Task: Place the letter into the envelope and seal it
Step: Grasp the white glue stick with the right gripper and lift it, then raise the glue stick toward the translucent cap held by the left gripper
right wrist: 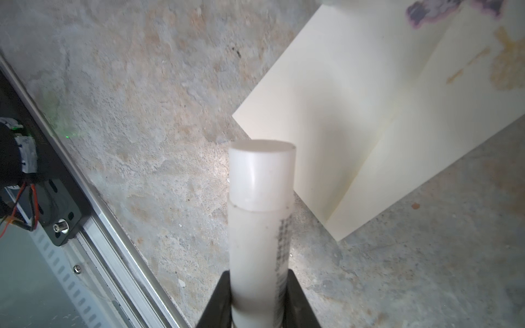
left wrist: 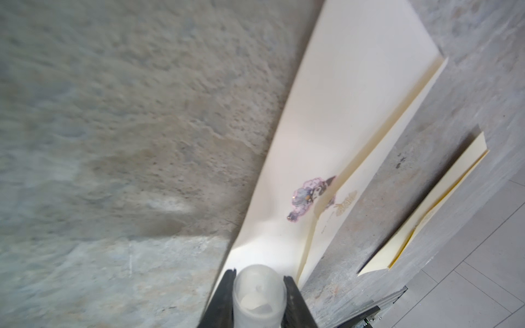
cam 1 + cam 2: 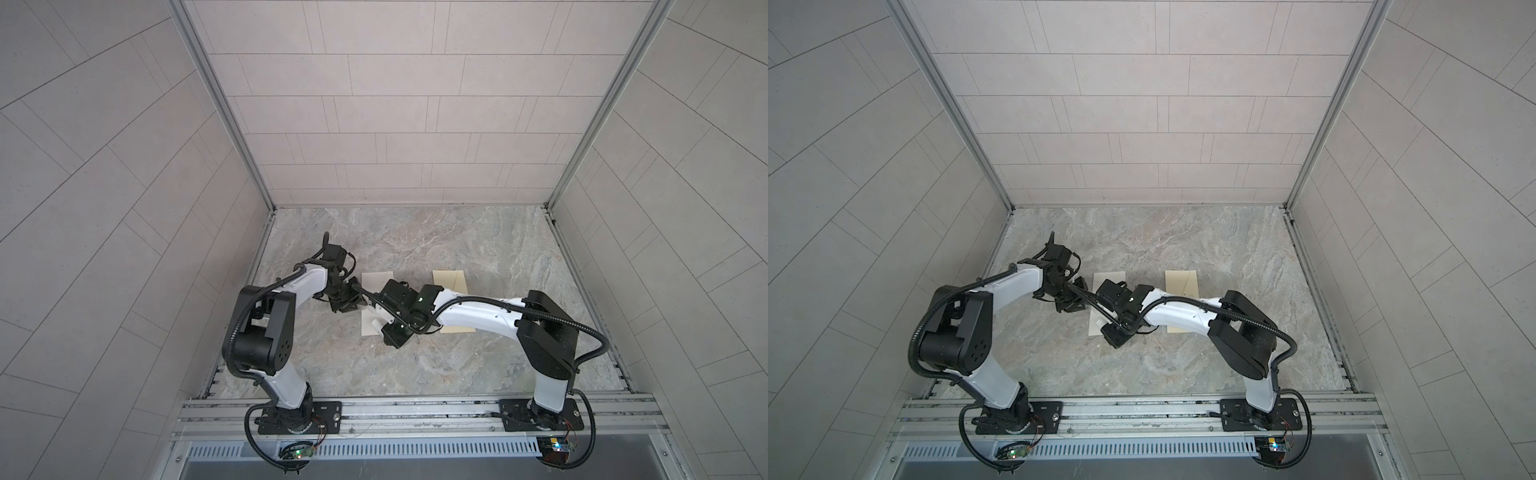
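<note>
On the table, just over the white envelope lying flat, the left fingers clamp a translucent cap at its left edge and the right fingers clamp a white glue stick.

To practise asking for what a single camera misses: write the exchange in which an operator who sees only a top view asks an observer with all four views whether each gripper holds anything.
Operator: From above, both arms crowd over the cream paper. Is the right gripper holding something?
Observer: Yes. Its wrist view shows it shut on a white tube with dark print down one side.
Operator: And the left gripper?
Observer: Its wrist view shows it shut on a translucent cap, hollow, with its open end toward the camera.
</note>
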You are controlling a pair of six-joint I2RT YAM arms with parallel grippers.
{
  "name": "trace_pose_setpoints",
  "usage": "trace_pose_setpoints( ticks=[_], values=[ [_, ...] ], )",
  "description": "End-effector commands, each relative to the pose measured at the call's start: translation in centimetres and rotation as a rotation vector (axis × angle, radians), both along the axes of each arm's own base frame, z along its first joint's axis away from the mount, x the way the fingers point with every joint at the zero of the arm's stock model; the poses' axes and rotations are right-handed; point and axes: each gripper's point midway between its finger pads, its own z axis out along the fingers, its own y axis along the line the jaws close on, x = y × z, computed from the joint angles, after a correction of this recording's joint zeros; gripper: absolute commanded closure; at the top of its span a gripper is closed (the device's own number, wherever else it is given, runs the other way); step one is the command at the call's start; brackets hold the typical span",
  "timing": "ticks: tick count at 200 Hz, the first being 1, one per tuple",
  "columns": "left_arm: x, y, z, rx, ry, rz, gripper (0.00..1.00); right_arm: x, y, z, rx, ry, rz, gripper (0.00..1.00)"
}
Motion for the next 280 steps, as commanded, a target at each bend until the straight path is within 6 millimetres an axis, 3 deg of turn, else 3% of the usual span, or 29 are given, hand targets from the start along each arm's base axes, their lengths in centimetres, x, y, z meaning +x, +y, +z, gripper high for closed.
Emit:
trace_pose_setpoints(
  ticks=[1,47,95,163,232,280],
  values=[
    [0.0,-1.3,-0.6,-0.029,0.027,-0.046,0.94,0.7,1.2,0.2,0.058,0.008,-0.021,0.95],
    [-0.2,-1.9,-3.0,-0.004,0.075,-0.054,0.9,2.5,1.5,-1.4,0.035,0.016,-0.046,0.95],
    [-0.8,-2.1,-4.3,0.014,0.097,-0.051,0.87,4.1,0.6,-2.4,0.001,0.024,-0.125,0.96],
    [-0.9,-2.2,-4.2,0.026,0.094,-0.059,0.74,4.6,0.5,-3.8,-0.06,0.088,-0.168,0.96],
    [-0.9,-2.3,-3.6,0.028,0.092,-0.099,0.57,5.2,0.4,-3.6,-0.001,0.12,-0.206,0.96],
    [-0.7,-2.4,-2.8,0.023,0.074,-0.119,0.54,5.5,0.0,-3.8,-0.01,0.123,-0.224,0.97]
  ],
)
